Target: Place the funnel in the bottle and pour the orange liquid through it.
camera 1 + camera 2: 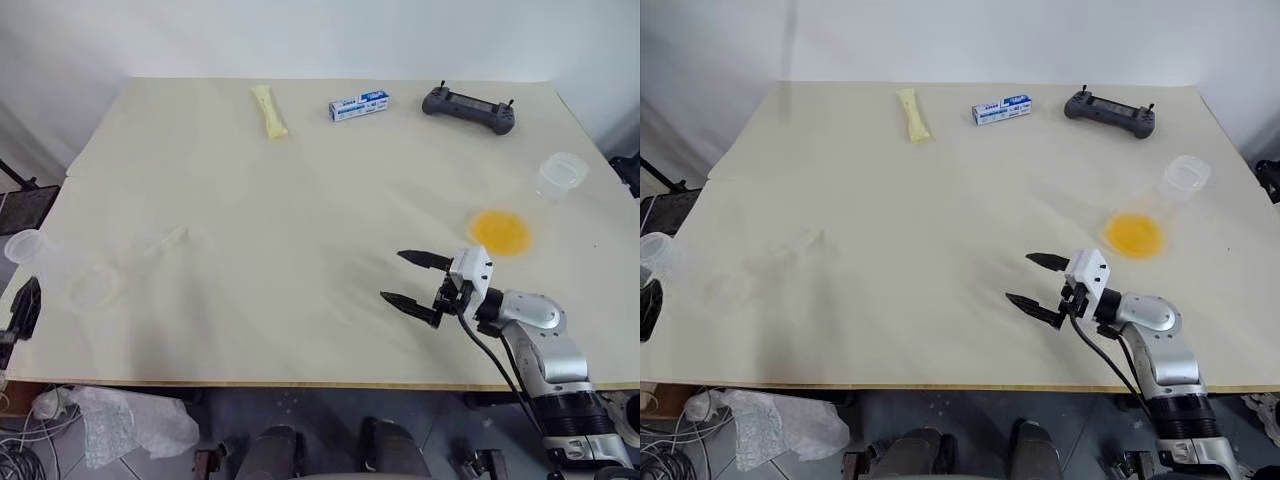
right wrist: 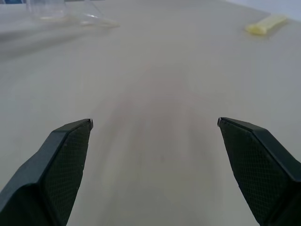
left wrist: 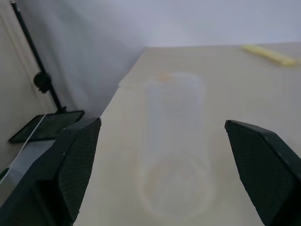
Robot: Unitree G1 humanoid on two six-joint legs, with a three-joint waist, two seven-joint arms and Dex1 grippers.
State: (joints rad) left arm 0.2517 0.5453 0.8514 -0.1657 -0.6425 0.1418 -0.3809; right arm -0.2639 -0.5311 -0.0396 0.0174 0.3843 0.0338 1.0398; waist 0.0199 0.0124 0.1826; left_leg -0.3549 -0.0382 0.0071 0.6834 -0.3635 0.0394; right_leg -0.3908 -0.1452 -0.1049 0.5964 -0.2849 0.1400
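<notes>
Cream-coloured sheeting covers the wide table (image 1: pixel 300 200) set against a pale wall. At its near right, the right gripper (image 1: pixel 412 278) hovers just over the surface, black fingers spread wide and holding nothing. At the near left edge, the left gripper (image 3: pixel 162 141) also stands wide apart and empty, with the clear, colourless conical bottle (image 1: pixel 60 272) standing upright just ahead of it. The small transparent plastic funnel (image 1: pixel 165 243) lies just beyond the bottle. Well right of both, the orange liquid (image 1: pixel 500 231) pools in a second clear flask (image 1: pixel 548 185), also upright. Along the far edge sit a pale yellow packet (image 1: pixel 269 111), a blue-and-white box (image 1: pixel 359 105) and a dark grey handheld controller (image 1: pixel 468 107).
</notes>
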